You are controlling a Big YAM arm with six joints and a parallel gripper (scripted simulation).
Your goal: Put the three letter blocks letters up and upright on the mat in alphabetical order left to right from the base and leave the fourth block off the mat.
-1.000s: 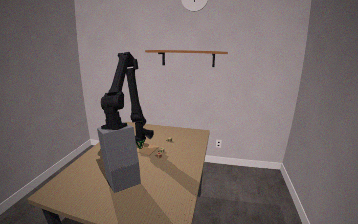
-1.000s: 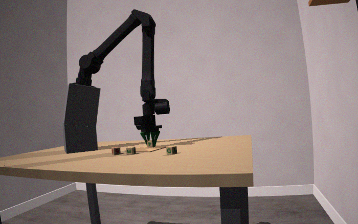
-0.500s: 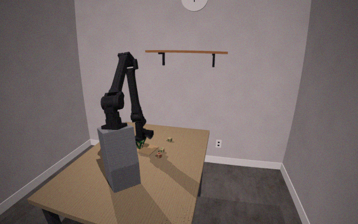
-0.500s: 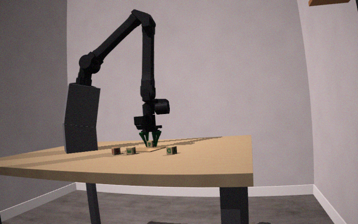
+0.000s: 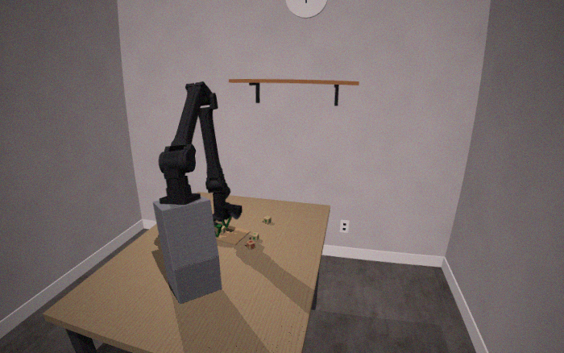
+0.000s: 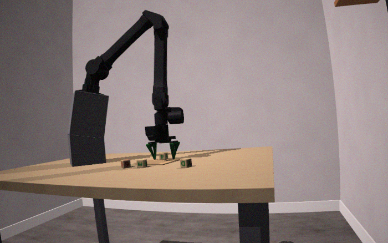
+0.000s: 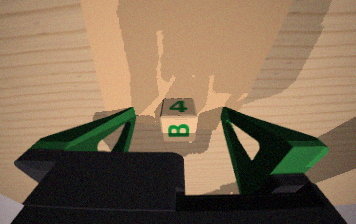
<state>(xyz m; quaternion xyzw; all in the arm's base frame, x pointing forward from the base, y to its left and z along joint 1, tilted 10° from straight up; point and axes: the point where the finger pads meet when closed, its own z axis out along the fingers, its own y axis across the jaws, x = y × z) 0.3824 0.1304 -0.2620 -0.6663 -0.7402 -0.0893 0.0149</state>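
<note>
The pincer (image 5: 222, 228) (image 6: 164, 158) (image 7: 178, 112) stands wide open, holding nothing, around the B/4 block (image 6: 163, 156) (image 7: 178, 119), which appears to sit on the mat (image 5: 234, 237) (image 6: 162, 163) (image 7: 200, 45). Off it, on the worktop (image 5: 266, 270) (image 6: 200, 178) (image 7: 37, 65), are the E-sided block (image 5: 254, 236) (image 6: 141, 163), red-lettered block (image 5: 250, 244) (image 6: 125, 163) and D-sided block (image 5: 267, 220) (image 6: 185, 162). Seemingly one block is placed; two remain, then withdrawal.

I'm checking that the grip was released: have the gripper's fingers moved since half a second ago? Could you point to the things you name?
Yes: in the exterior view the green fingers (image 6: 150, 149) now stand wider apart, either side of the block (image 6: 163, 156) (image 7: 178, 120).
</note>
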